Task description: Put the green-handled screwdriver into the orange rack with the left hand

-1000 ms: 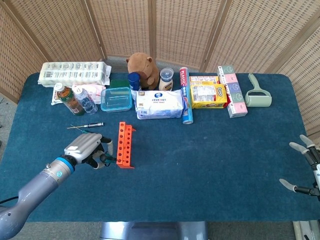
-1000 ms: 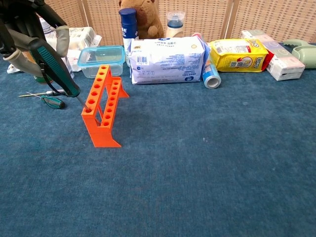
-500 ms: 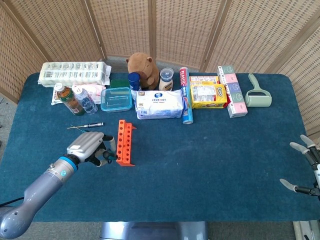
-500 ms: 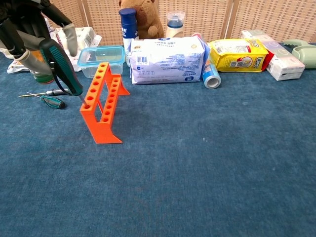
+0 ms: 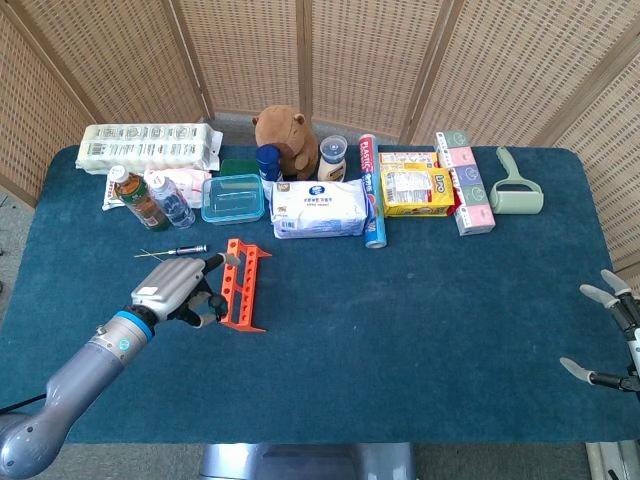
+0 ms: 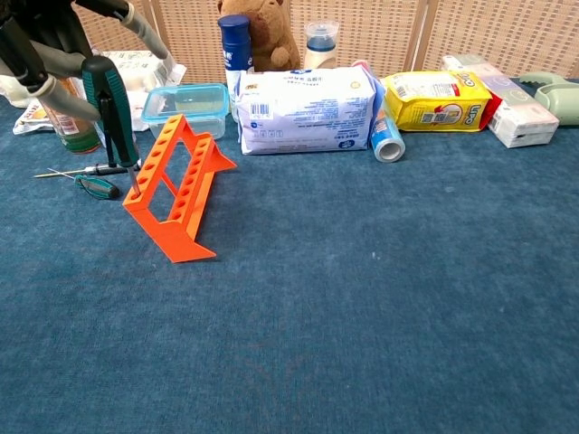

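Observation:
My left hand (image 6: 47,43) (image 5: 172,290) grips the green-handled screwdriver (image 6: 110,107) near the table's left front. The screwdriver stands almost upright, and its shaft tip sits in a hole at the near end of the orange rack (image 6: 174,192) (image 5: 239,285). The rack leans over to the left, with its right foot raised off the cloth. In the head view the hand hides most of the screwdriver. My right hand (image 5: 622,312) hangs at the far right edge, fingers apart and holding nothing.
Two small screwdrivers (image 6: 90,177) lie left of the rack. Behind it are a clear lidded box (image 5: 232,198), bottles (image 5: 142,198), a wipes pack (image 5: 320,208), a plush toy (image 5: 285,135) and a yellow snack bag (image 5: 415,190). A lint roller (image 5: 517,190) lies at the back right.
My left hand swung the screwdriver from slanted to nearly upright and moved slightly to the back right. The rack tipped over to the left and turned with the tip in its hole.

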Controlling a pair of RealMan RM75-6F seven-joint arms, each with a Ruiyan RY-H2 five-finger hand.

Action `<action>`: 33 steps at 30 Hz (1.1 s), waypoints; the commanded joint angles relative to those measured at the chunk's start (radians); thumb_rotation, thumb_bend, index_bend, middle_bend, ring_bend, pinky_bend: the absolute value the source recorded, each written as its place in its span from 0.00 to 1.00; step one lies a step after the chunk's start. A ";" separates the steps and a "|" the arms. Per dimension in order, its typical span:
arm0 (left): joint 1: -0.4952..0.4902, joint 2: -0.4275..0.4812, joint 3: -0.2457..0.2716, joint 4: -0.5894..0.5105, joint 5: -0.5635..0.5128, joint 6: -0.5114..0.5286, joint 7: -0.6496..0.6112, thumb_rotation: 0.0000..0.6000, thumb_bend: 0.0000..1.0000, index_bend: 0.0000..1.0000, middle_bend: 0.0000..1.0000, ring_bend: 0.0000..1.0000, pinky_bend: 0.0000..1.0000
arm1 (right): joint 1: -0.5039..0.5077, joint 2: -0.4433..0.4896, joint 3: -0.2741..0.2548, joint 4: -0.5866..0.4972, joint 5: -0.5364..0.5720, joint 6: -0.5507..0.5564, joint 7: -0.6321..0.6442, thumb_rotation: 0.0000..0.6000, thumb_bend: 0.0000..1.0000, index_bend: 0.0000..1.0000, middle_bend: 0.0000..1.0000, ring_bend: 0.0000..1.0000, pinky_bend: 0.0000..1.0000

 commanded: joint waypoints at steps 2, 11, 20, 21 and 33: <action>0.007 -0.006 -0.006 0.004 0.013 0.008 -0.003 1.00 0.34 0.17 0.94 0.83 0.86 | 0.000 0.000 0.000 0.001 0.001 0.000 0.000 1.00 0.06 0.16 0.03 0.01 0.00; 0.007 -0.022 -0.005 0.011 0.007 0.008 0.009 1.00 0.34 0.17 0.93 0.83 0.86 | -0.001 0.002 0.001 0.002 0.003 0.001 0.006 1.00 0.06 0.16 0.03 0.01 0.00; 0.017 0.003 -0.021 -0.015 0.019 0.020 0.004 1.00 0.34 0.17 0.93 0.83 0.86 | -0.001 0.003 0.000 0.003 -0.001 0.001 0.010 1.00 0.06 0.16 0.03 0.01 0.00; 0.021 0.008 -0.022 -0.019 0.023 0.021 0.002 1.00 0.34 0.17 0.92 0.83 0.85 | -0.001 0.003 0.000 0.003 0.000 0.002 0.010 1.00 0.06 0.16 0.03 0.01 0.00; 0.119 0.097 -0.056 -0.061 0.173 0.077 -0.072 1.00 0.33 0.17 0.44 0.62 0.63 | -0.001 0.001 -0.001 0.002 -0.002 0.000 -0.001 1.00 0.06 0.16 0.03 0.01 0.00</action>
